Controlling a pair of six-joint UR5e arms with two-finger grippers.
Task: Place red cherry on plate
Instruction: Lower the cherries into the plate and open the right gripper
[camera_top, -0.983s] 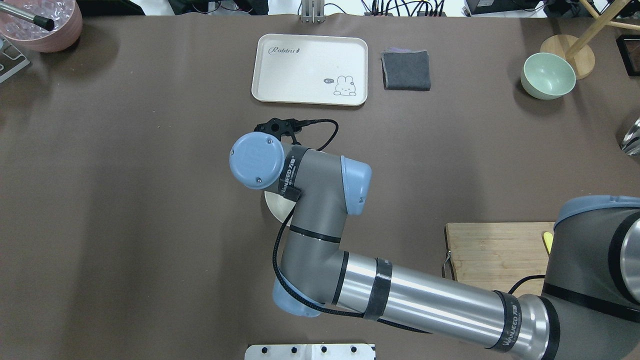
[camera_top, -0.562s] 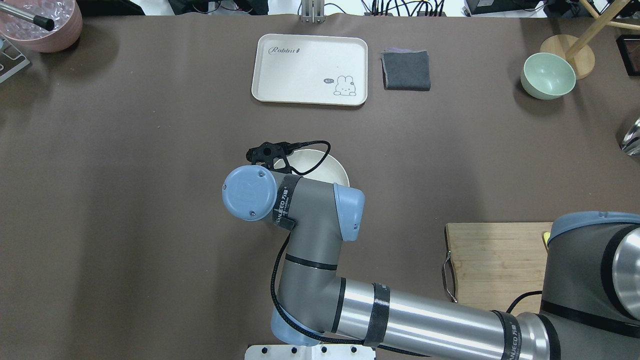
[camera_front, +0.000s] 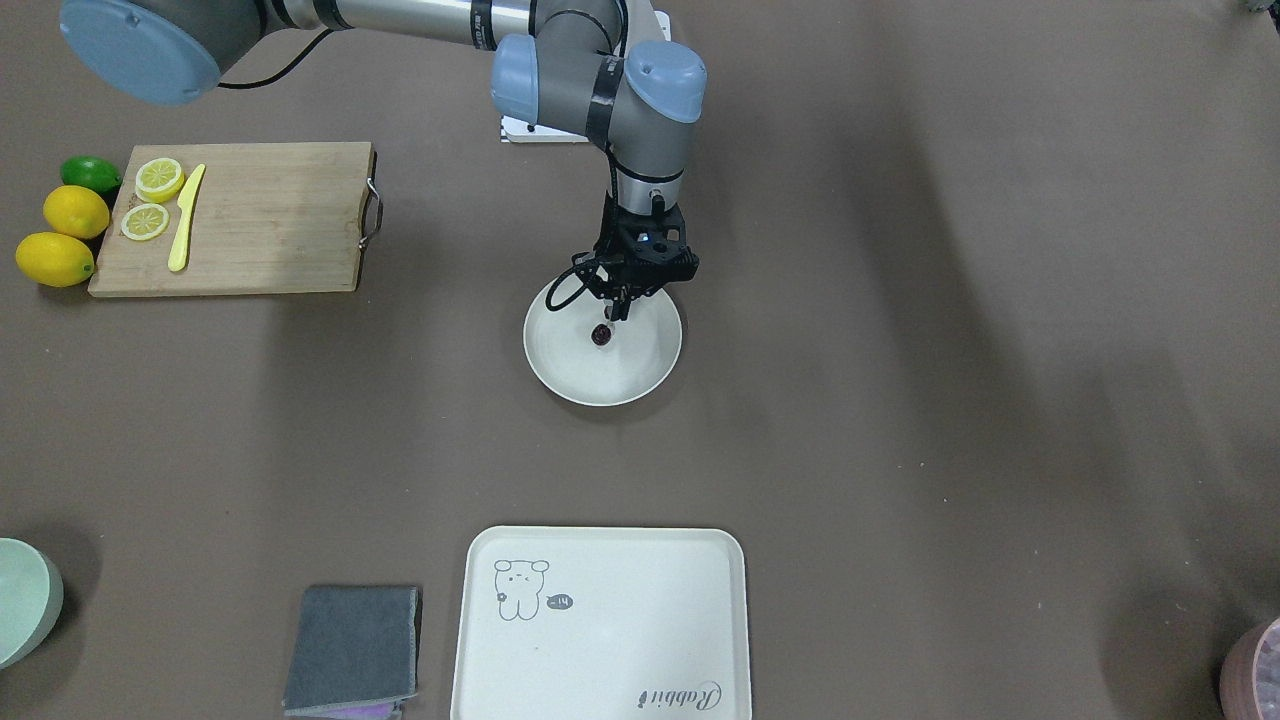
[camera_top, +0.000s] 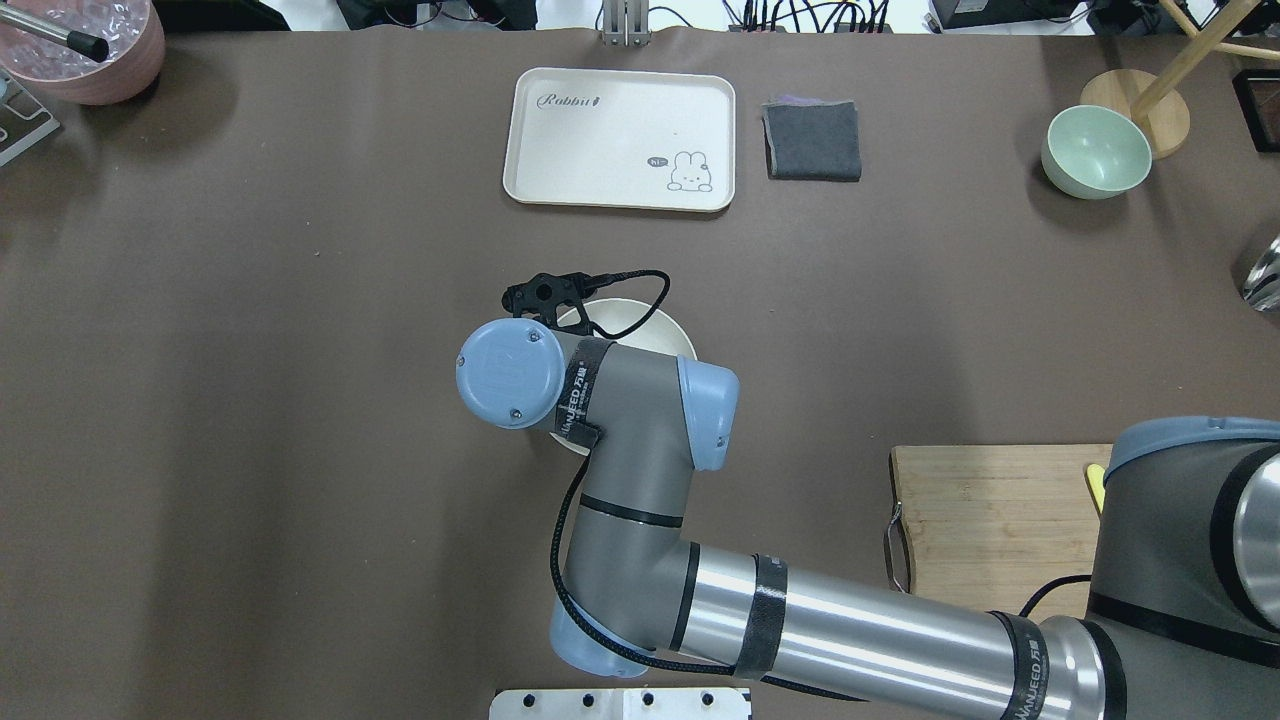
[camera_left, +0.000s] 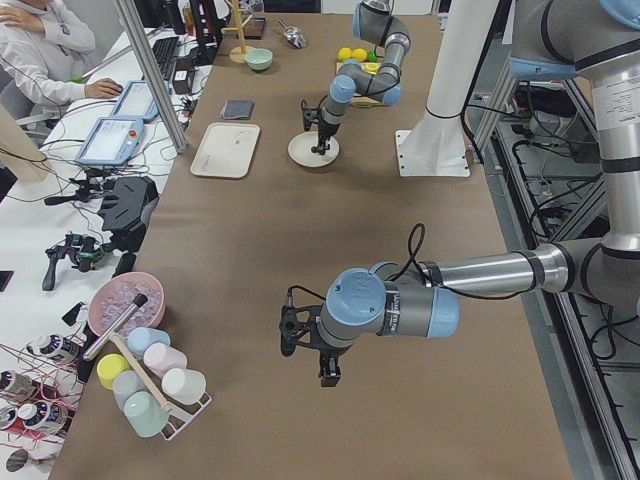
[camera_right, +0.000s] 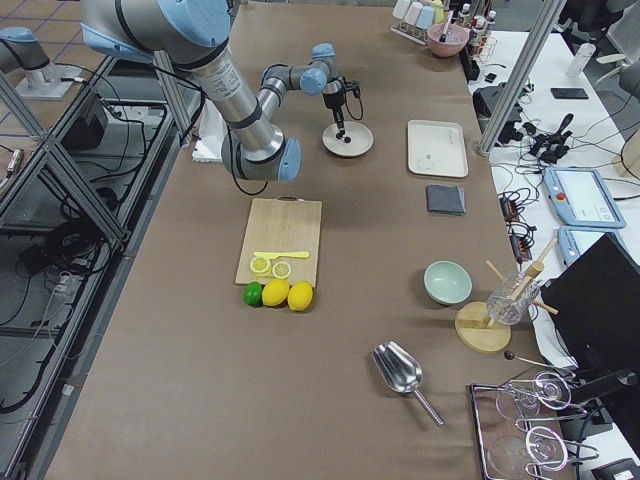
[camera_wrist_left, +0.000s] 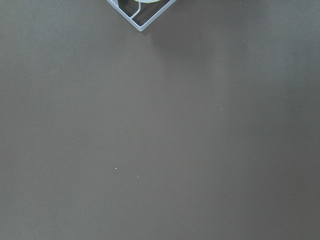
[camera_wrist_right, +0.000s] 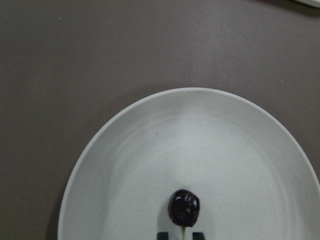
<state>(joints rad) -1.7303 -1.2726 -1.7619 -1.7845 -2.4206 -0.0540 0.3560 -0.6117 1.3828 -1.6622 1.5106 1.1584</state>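
Observation:
The round cream-white plate (camera_front: 560, 380) sits mid-table, also seen in the overhead view (camera_top: 645, 325) and the right wrist view (camera_wrist_right: 125, 165). My right gripper (camera_front: 616, 308) points straight down over the plate's inside, just opening around the thin stem of the red cherry (camera_front: 601, 335). The dark maroon cherry (camera_wrist_right: 184, 207) hangs just below the fingertips (camera_wrist_right: 197, 235), low over the plate's floor; I cannot tell whether it touches. In the overhead view the wrist hides gripper and cherry. My left gripper (camera_left: 322, 362) hovers over bare table far from the plate; whether it is open or shut, I cannot tell.
A wooden cutting board (camera_front: 260, 215) holds lemon slices (camera_front: 152, 195) and a yellow knife (camera_front: 186, 215), with lemons (camera_front: 62, 235) and a lime (camera_front: 90, 172) beside it. A rectangular cream tray (camera_front: 600, 625), grey cloth (camera_front: 352, 648) and pale green bowl (camera_front: 22, 598) lie along the far side.
The right wrist drew back toward the robot's side, uncovering the plate's far rim, then shifted slightly forward again over the plate.

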